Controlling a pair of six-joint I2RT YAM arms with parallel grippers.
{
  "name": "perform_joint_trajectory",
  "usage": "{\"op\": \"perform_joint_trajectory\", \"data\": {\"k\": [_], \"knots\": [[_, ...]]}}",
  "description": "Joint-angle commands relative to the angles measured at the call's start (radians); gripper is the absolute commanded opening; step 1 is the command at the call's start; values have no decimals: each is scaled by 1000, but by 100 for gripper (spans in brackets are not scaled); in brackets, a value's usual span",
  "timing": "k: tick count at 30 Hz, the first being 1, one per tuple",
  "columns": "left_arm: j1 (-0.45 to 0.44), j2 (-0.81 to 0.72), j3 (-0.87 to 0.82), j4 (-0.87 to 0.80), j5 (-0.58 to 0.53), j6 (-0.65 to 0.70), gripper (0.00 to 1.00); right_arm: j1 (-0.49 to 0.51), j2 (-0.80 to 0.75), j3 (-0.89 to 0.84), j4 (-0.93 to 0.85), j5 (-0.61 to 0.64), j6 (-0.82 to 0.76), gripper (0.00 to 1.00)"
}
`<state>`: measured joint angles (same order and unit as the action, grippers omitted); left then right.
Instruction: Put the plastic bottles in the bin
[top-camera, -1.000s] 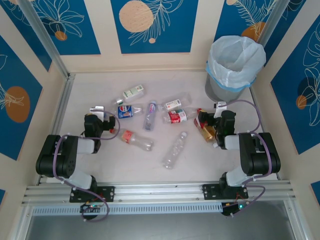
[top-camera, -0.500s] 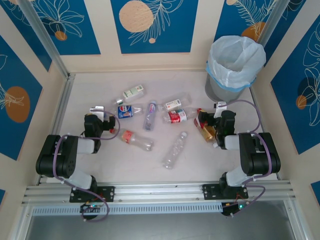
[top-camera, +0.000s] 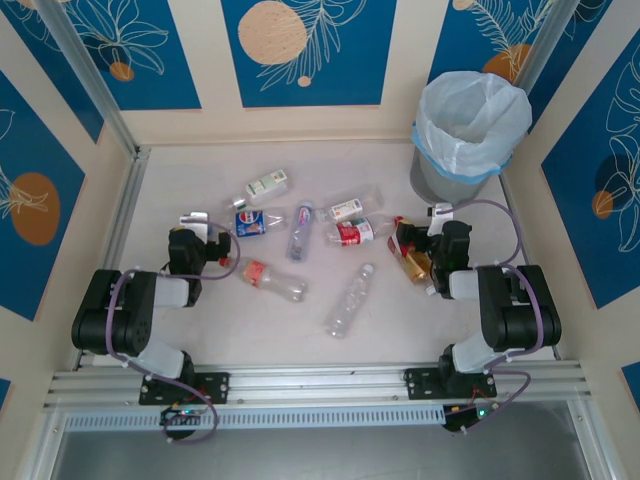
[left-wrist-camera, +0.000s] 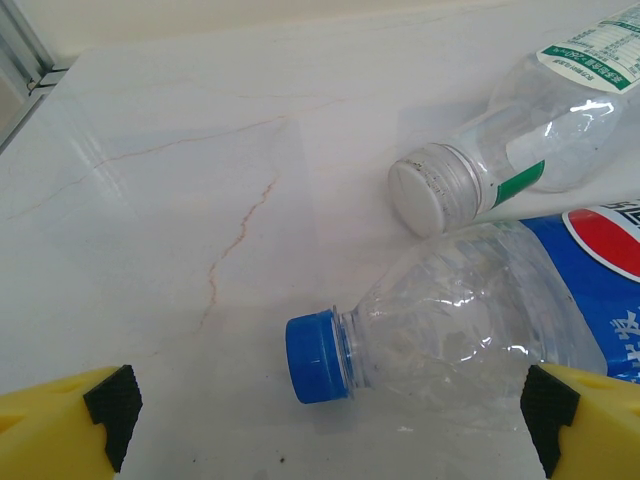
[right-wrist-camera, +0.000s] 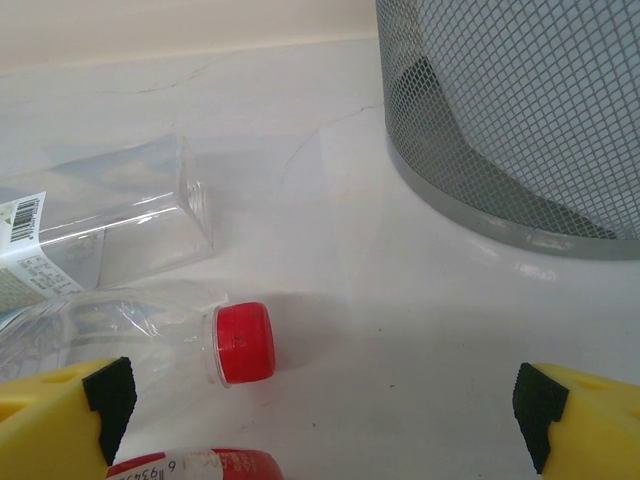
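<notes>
Small clear crushed plastic bottles (top-camera: 299, 235) lie scattered mid-way across the white marbled table (top-camera: 180, 180), well apart from the round grey mesh metal bin (top-camera: 470, 135) with its translucent white-blue bag, which stands at the far right corner. Left gripper (left-wrist-camera: 328, 420) fingers are spread wide and empty; a blue-capped blue-label bottle (left-wrist-camera: 470, 320) lies between them, with a white-capped green-white-label bottle (left-wrist-camera: 520, 140) just behind it. Right gripper (right-wrist-camera: 325, 405) is likewise spread and empty, with a red-capped clear bottle (right-wrist-camera: 150, 335) near its left finger and the bin wall ahead to the right.
</notes>
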<state>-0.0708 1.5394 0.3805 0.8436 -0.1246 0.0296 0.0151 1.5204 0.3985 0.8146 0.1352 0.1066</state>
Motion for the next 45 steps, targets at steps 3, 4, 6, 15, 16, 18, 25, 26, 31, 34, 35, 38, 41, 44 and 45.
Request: {"op": "perform_joint_trajectory", "data": {"k": [3, 4, 6, 15, 16, 18, 25, 26, 31, 34, 35, 38, 41, 44, 45], "knots": [[-7, -82, 53, -138, -7, -3, 99, 11, -50, -4, -7, -6, -20, 99], [-6, -110, 78, -216, -13, -6, 99, 11, -71, -4, -25, -17, -26, 99], [-7, -160, 112, -330, -26, -20, 99, 11, -113, 9, -86, -28, -26, 99], [-18, -400, 139, -603, -170, -240, 99, 47, -370, 92, -459, -27, 53, 99], [-19, -426, 146, -638, -173, -264, 99, 51, -399, 110, -513, -22, 77, 99], [-24, -476, 162, -705, -185, -314, 99, 58, -443, 145, -619, -21, 140, 99], [-67, -557, 276, -1066, -224, -601, 99, 94, -561, 215, -888, 5, 313, 100], [-82, -566, 282, -1101, -228, -639, 99, 98, -574, 221, -929, 25, 354, 99], [-161, -571, 358, -1289, -161, -735, 99, 129, -573, 275, -1159, -10, 467, 99], [-195, -576, 368, -1294, -16, -719, 99, 175, -541, 313, -1272, -97, 430, 100], [-205, -577, 368, -1287, 35, -707, 99, 198, -523, 331, -1310, -96, 414, 100], [-232, -569, 370, -1269, 133, -672, 99, 254, -466, 381, -1411, -80, 373, 96], [-252, -560, 371, -1252, 175, -636, 99, 302, -403, 421, -1502, 51, 373, 94], [-261, -558, 365, -1242, 159, -631, 99, 305, -345, 446, -1568, 234, 405, 97], [-262, -558, 361, -1238, 151, -632, 99, 296, -329, 449, -1574, 258, 404, 97]]}}
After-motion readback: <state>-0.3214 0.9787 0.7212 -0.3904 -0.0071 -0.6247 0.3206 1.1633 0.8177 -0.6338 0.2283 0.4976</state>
